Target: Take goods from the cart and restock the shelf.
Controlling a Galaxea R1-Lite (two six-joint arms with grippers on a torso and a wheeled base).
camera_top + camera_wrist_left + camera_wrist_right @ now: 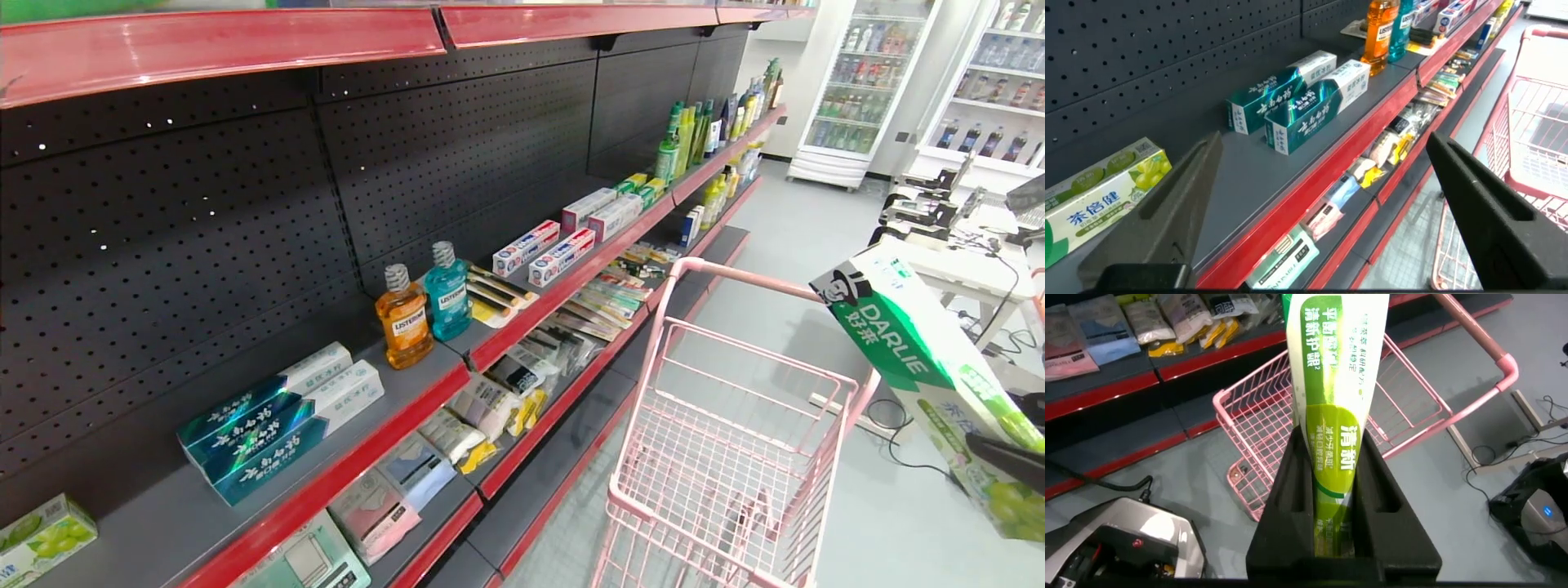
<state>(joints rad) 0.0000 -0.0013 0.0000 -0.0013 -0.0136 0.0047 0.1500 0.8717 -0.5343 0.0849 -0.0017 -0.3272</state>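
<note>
My right gripper (1002, 456) is shut on a green and white toothpaste box (931, 367), held tilted in the air to the right of the pink cart (735, 274). In the right wrist view the box (1333, 367) sticks out from between the right gripper's (1336, 453) fingers, above the cart's basket (1259, 416). My left gripper (1327, 216) is open with nothing in it, beside the grey shelf board (1249, 175). A matching green toothpaste box (1102, 202) lies at the near end of that board (163, 523).
Teal toothpaste boxes (277, 420) and two mouthwash bottles (424, 310) stand further along the shelf. Lower shelves hold packets (457, 433). More boxes and bottles (694, 139) fill the far end. Drink coolers (865, 82) and a white table (963, 269) stand behind the cart.
</note>
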